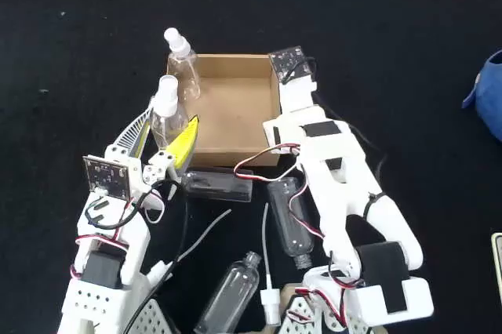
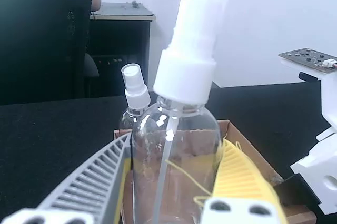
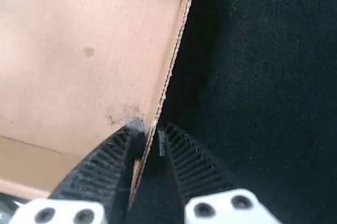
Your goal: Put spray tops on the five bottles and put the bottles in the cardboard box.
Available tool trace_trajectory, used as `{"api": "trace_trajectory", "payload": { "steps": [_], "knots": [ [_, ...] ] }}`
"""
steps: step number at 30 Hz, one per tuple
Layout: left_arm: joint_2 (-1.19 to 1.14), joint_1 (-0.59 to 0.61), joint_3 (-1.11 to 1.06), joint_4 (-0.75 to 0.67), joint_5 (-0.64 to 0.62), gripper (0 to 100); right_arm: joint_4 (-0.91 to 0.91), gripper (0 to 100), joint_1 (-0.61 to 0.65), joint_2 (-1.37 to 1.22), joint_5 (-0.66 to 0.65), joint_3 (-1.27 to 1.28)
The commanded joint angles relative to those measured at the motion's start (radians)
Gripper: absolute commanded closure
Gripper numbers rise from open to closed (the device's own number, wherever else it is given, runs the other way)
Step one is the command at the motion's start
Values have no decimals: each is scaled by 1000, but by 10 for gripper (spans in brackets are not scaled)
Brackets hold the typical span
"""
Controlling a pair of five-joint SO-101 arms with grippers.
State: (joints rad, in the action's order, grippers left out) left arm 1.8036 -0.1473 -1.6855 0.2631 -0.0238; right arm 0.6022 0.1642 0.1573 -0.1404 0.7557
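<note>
**Capped bottle held beside the box while the other arm steadies the wall**

The left gripper [image 1: 171, 114] is closed around a clear plastic bottle [image 2: 174, 171]. Its grey and yellow ribbed fingers [image 2: 89, 187] press on two sides of the round body, below the white spray top [image 2: 192, 50]. The bottle is upright, just beside the cardboard box [image 1: 235, 107], at 9 o'clock of it. The right gripper [image 3: 147, 129] pinches the thin box wall at 3 o'clock, with one finger inside and one outside.

The bottle looks empty, so it is probably very light. Its wall is smooth and glossy and may slip, or dent under a hard squeeze. I judge the middle of the body to be the best place to hold, as now, because the top is narrow.

A second capped bottle [image 1: 182, 67] stands at the 10 o'clock corner. On the matte black table [image 1: 408, 52] lie three uncapped ones: one bottle [image 1: 218, 185] close at 6 o'clock, another bottle [image 1: 292, 216] at 5 o'clock, and a third bottle [image 1: 231, 291] farther out at 6 o'clock. A loose top [image 1: 269, 299] with a long thin tube lies beside the third.
</note>
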Motion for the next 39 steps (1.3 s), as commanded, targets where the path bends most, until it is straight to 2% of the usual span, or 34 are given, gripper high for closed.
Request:
{"api": "trace_trajectory", "payload": {
  "steps": [1,11,26,39],
  "knots": [
    [21,2,-13,-26,-11,970,9,981,0,-4,-5,-10],
    [21,2,-13,-26,-9,970,46,981,-37,4,-17,-10],
    [21,2,-13,-26,-8,970,84,981,-78,5,-130,-12],
    [21,2,-13,-26,-11,970,129,981,-78,19,-133,-5]
  ]
}}
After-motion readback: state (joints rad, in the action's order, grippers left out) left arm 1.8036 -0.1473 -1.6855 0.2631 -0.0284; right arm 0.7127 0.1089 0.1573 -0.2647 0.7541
